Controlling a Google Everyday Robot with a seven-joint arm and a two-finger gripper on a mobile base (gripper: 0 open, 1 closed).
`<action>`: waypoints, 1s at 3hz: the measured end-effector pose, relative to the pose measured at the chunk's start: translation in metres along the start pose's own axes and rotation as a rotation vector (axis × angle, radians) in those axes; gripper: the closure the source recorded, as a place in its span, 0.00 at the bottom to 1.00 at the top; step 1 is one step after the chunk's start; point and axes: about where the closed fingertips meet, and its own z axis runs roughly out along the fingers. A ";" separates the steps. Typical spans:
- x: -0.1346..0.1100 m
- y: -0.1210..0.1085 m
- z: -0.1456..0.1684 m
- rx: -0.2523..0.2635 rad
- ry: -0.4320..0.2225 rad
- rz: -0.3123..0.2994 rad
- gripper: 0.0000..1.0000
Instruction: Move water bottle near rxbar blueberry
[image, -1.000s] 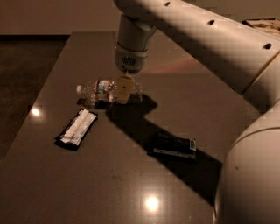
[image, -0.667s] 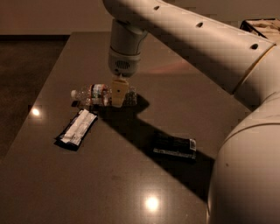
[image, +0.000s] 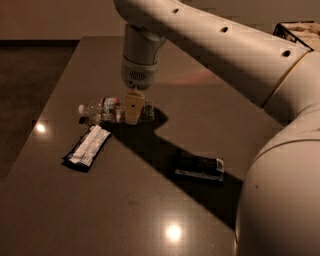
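Observation:
The water bottle (image: 107, 110) lies on its side on the dark table (image: 150, 210), white cap pointing left. My gripper (image: 133, 109) comes down from above and sits at the bottle's right end, its pale finger (image: 133, 107) across the bottle's body. The rxbar blueberry (image: 88, 146), dark blue with a pale centre panel, lies flat just below and left of the bottle, a short gap apart.
A blackish bar wrapper (image: 199, 167) with a small white end patch lies to the lower right, in the arm's shadow. The table's left edge (image: 50, 95) runs close to the bottle and bar. A dark wire basket (image: 300, 32) stands at the far right.
The gripper has moved a little left with the bottle. The bottle now lies closer to the blue bar. Both bars have stayed in place.

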 end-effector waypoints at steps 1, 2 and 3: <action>-0.001 -0.001 0.001 0.002 -0.003 -0.001 0.14; -0.003 -0.002 0.003 0.005 -0.006 -0.001 0.00; -0.003 -0.002 0.003 0.005 -0.006 -0.001 0.00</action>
